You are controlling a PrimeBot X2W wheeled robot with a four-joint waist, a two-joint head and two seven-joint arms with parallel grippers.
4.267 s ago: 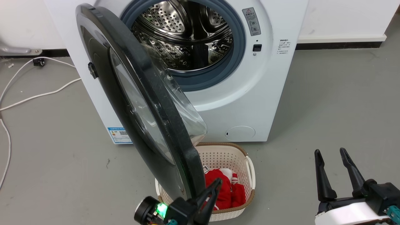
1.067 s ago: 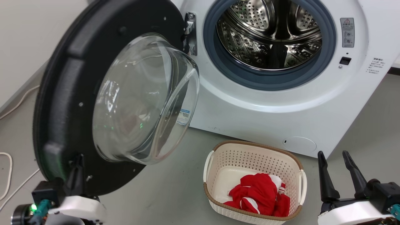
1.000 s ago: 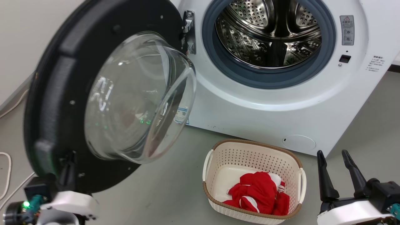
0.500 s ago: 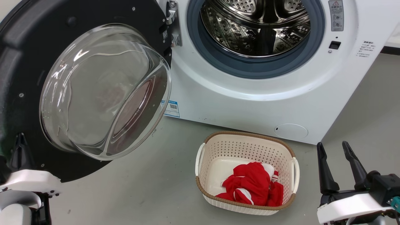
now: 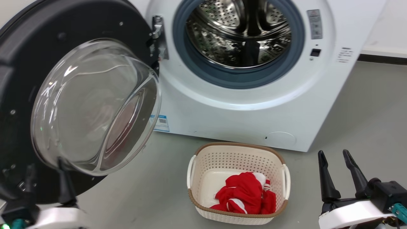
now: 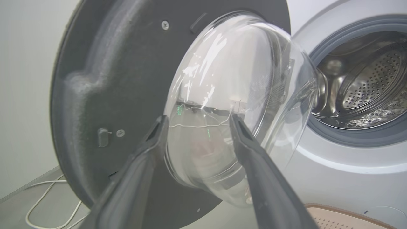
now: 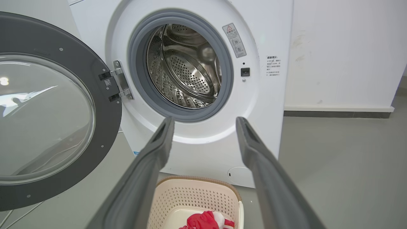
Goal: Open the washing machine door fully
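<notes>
The washing machine door (image 5: 19, 79) hung wide at nine o'clock of the washing machine (image 5: 241, 108). Our left gripper (image 6: 198, 118) gaped empty near its glass bowl (image 5: 89, 105); our right gripper (image 5: 333, 152), also parted, idled at five o'clock. We feared fingers (image 6: 254, 159) skidding off that slick bowl.

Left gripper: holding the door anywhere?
No. The left gripper is open in front of the door, clamping nothing. The right gripper is open and empty.

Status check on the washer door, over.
Left gripper open, at the clear glass bowl. Right gripper open, idle. Large round glossy black door stands wide open. Cream perforated basket apart from the door.
</notes>
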